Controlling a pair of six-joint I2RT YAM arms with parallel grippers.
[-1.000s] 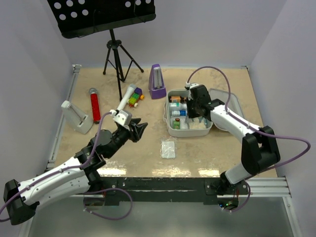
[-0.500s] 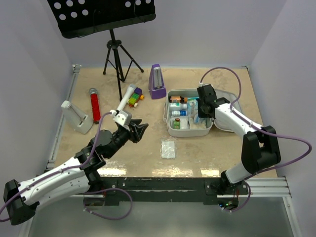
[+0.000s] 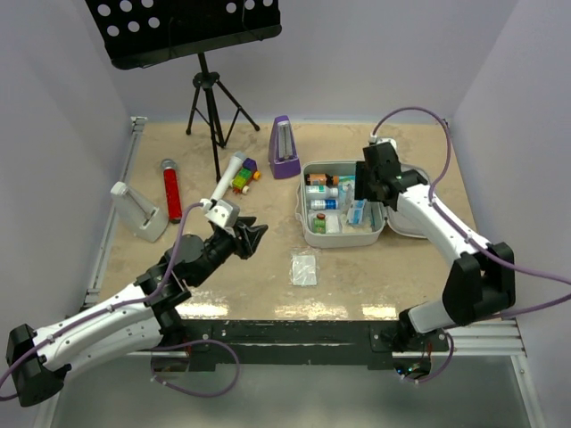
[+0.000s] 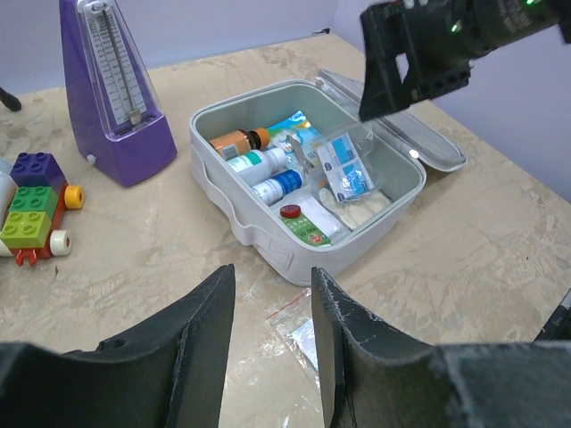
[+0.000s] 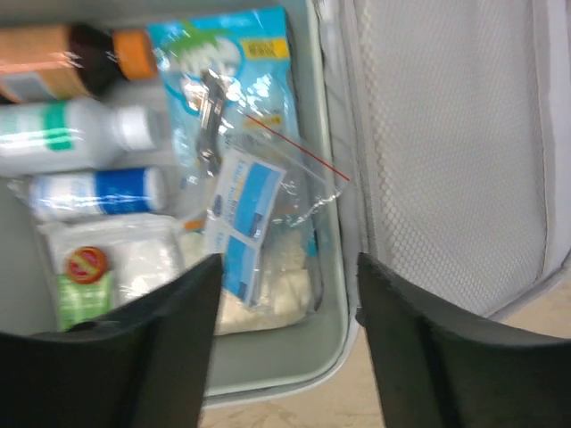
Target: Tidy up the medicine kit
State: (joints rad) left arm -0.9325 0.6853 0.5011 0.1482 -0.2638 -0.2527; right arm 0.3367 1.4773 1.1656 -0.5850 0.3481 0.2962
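The medicine kit (image 3: 303,228) lies open right of centre, its mesh-lined lid (image 3: 419,203) flat to the right. Inside are bottles (image 5: 71,129), a green packet (image 5: 85,281) and a clear bag of blue-white packets (image 5: 252,223), which leans on the right inner wall. My right gripper (image 3: 369,184) hovers open over the kit's right side, and in the right wrist view the gripper (image 5: 287,264) holds nothing. My left gripper (image 3: 252,234) is open and empty, left of the kit (image 4: 268,242). A small clear zip bag (image 3: 304,268) lies on the table to the right of the left gripper (image 4: 272,275).
A purple metronome (image 3: 285,149) stands behind the kit's left corner, with toy bricks (image 3: 243,178) and a white tube (image 3: 228,171) to its left. A music stand (image 3: 207,98), a red cylinder (image 3: 170,189) and a white holder (image 3: 138,212) occupy the back left.
My right gripper has opened and lifted up and back from inside the kit, leaving the bag of blue-white packets there. The left arm has not moved.
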